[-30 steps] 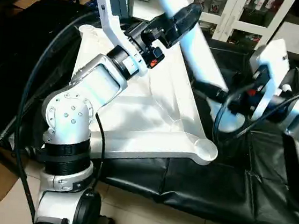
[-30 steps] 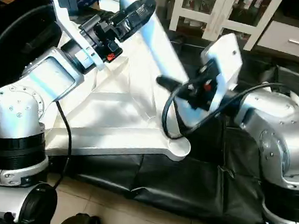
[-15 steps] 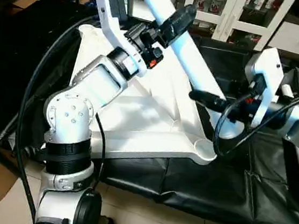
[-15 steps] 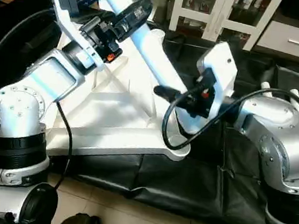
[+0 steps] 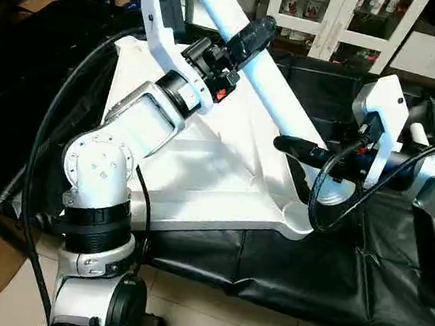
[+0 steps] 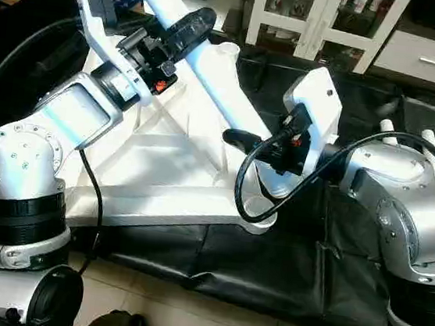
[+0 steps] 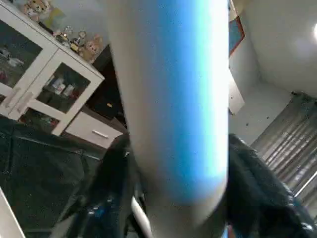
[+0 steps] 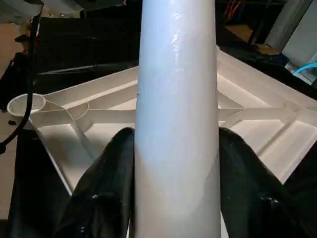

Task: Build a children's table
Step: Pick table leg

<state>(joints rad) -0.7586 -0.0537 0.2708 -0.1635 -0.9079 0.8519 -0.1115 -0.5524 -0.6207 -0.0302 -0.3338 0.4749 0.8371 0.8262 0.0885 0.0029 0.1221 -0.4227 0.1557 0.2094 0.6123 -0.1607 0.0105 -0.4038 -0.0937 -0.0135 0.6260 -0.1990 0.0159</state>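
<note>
Leg [image 5: 269,86] slants over the upturned table top [image 5: 201,169] (ribs up, on black sheeting [image 5: 331,270]), lower end at the near corner socket [image 5: 299,216]; left pincer [image 5: 252,35] and right pincer [image 6: 240,140] both clamp it.

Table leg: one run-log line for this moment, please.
leg: tilted above near corner socket | left gripper: upper leg | right gripper: shut on lower leg | top: underside up
</note>
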